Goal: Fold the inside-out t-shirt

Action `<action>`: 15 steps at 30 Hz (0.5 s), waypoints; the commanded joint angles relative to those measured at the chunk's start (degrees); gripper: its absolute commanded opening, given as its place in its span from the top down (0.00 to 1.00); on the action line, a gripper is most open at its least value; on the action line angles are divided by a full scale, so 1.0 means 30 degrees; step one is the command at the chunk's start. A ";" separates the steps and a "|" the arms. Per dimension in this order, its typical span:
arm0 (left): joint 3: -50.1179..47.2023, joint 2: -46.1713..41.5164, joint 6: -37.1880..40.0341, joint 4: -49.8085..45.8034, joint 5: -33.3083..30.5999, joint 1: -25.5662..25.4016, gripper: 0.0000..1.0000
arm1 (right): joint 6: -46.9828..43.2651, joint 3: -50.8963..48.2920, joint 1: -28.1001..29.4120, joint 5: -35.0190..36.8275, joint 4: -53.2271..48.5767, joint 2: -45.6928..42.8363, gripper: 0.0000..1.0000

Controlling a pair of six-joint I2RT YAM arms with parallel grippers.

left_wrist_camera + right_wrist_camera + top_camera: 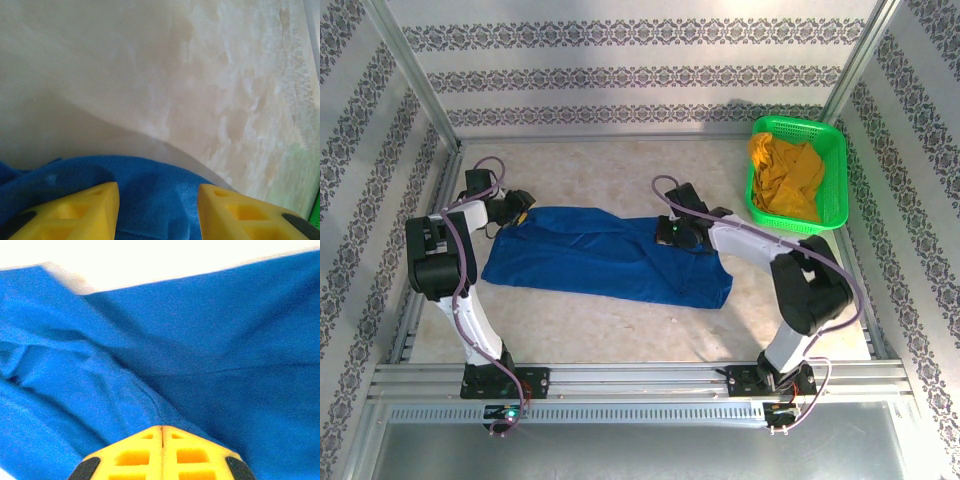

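The inside-out t-shirt (600, 255) is royal blue and lies spread across the middle of the table, wider than it is deep. My left gripper (515, 215) is at its far-left corner. In the left wrist view that gripper (159, 192) is open, its yellow fingers (95, 210) well apart, with the blue cloth (150, 175) lying between them over the pale table. My right gripper (678, 232) is on the shirt's far edge, right of centre. In the right wrist view this gripper (162, 427) is shut, and a raised crease of the blue cloth (225, 340) runs into its tips.
A green basket (835, 150) stands at the back right with a mustard-yellow garment (785, 175) in it. Metal frame rails run along the near edge (640, 380) and both sides. Patterned walls close off the back.
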 commanded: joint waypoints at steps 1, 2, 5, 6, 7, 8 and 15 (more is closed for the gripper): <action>-0.0050 0.0105 0.0420 -0.0237 -0.0092 -0.0045 0.55 | 0.0678 -0.0508 0.0891 0.0127 -0.0077 -0.1174 1.00; -0.0054 0.0078 0.0420 -0.0214 -0.0092 -0.0045 0.55 | 0.0876 -0.0509 0.1225 0.0205 -0.0079 -0.1388 1.00; -0.0184 0.0090 0.0318 -0.0081 -0.0096 -0.0045 0.55 | 0.1162 -0.0188 0.2239 0.0449 -0.0026 -0.1577 1.00; -0.0241 0.0105 0.0225 0.0024 -0.0069 -0.0045 0.55 | 0.1297 -0.0049 0.2667 0.0379 0.0139 -0.1477 1.00; -0.0280 0.0130 0.0117 0.0096 -0.0063 -0.0045 0.55 | 0.1251 0.0392 0.3208 0.0382 -0.0079 -0.1148 1.00; -0.0316 0.0135 0.0005 0.0164 -0.0063 -0.0045 0.55 | 0.1099 0.0908 0.3805 0.0573 -0.0651 -0.0779 1.00; -0.0431 -0.0185 0.0076 0.0122 0.0032 -0.0031 0.55 | 0.2517 -0.0623 0.3967 0.2057 -0.0086 -0.1369 0.62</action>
